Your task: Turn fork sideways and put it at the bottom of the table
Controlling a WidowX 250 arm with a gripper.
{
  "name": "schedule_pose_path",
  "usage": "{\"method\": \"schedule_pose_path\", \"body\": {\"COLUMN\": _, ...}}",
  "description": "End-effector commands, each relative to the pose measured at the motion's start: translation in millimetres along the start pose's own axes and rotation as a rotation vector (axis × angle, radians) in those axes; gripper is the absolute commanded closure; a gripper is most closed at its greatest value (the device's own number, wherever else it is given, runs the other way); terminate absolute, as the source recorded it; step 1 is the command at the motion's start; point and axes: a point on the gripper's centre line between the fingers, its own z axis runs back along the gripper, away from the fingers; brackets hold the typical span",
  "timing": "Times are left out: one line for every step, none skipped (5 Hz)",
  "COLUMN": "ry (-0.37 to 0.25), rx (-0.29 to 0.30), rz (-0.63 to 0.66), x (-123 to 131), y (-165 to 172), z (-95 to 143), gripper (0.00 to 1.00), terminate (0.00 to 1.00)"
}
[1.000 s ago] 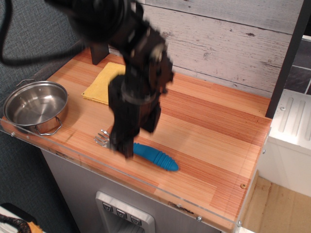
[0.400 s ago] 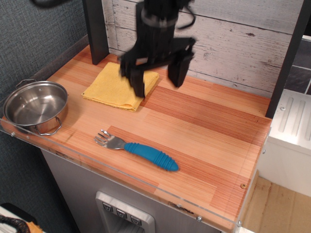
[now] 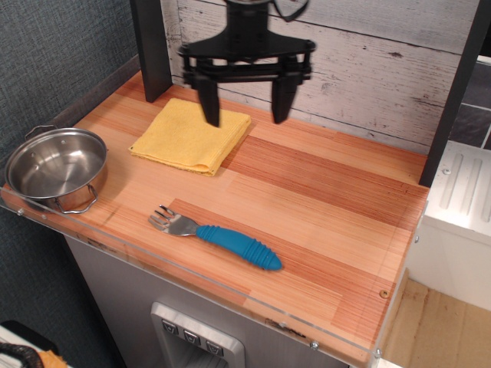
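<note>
The fork [image 3: 219, 237] lies flat and sideways near the front edge of the striped wood table [image 3: 330, 207]. Its silver head points left and its ribbed blue handle points right. My gripper [image 3: 245, 103] hangs high over the back of the table, well apart from the fork. Its two black fingers [image 3: 209, 96] are spread wide and hold nothing.
A steel pot [image 3: 55, 167] stands at the front left corner. A folded yellow cloth [image 3: 190, 136] lies at the back left, just under the gripper. A clear plastic rim [image 3: 230, 295] runs along the front edge. A dark post [image 3: 149, 46] stands at the back left.
My gripper left the fork, rose and moved back over the far side of the table, with its fingers wide open. The fork stays flat near the front edge.
</note>
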Motion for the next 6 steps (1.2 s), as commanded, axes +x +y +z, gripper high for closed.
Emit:
{"method": "schedule_pose_path", "body": {"ry": 0.064, "rx": -0.032, "rz": -0.194, "x": -28.6, "y": 50.8, "z": 47.4, "gripper": 0.00, "terminate": 0.00}}
{"method": "schedule_pose_path", "body": {"ry": 0.106, "rx": 0.006, "rz": -0.205, "x": -40.4, "y": 71.5, "z": 61.3, "gripper": 0.00, "terminate": 0.00}}
{"method": "schedule_pose_path", "body": {"ry": 0.137, "rx": 0.073, "rz": -0.193, "x": -51.4, "y": 81.5, "z": 78.4, "gripper": 0.00, "terminate": 0.00}}
{"method": "schedule_pose_path", "body": {"ry": 0.137, "rx": 0.073, "rz": -0.193, "x": -51.4, "y": 81.5, "z": 78.4, "gripper": 0.00, "terminate": 0.00}}
{"method": "schedule_pose_path", "body": {"ry": 0.137, "rx": 0.073, "rz": -0.193, "x": -51.4, "y": 81.5, "z": 78.4, "gripper": 0.00, "terminate": 0.00}}
{"method": "schedule_pose_path", "body": {"ry": 0.137, "rx": 0.073, "rz": -0.193, "x": -51.4, "y": 81.5, "z": 78.4, "gripper": 0.00, "terminate": 1.00}}
